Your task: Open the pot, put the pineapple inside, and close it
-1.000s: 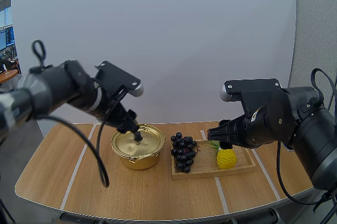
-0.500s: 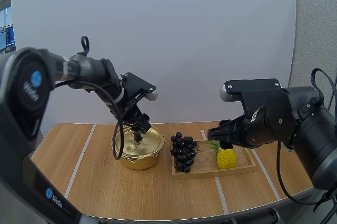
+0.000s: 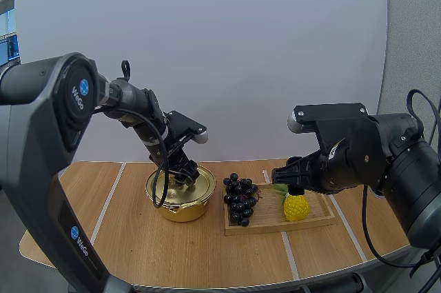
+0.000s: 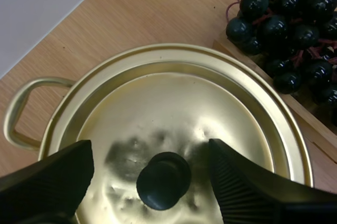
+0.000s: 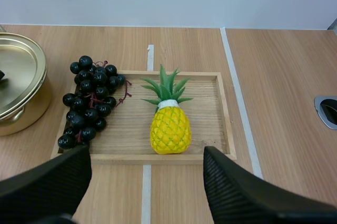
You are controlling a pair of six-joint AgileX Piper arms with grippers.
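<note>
On the wooden table, seen from above, my left gripper hides the middle of the lid on the gold pot and my right gripper partly covers the leaves of the pineapple in the right half of the tray; at my left wrist, fingers spread clear of the black knob; at my right wrist, fingers wide over the tray's near edge.

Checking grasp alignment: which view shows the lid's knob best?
Left wrist view: the knob sits untouched inside the open left gripper. In the high view the gripper hides it; the right wrist view offers part of the lid.
</note>
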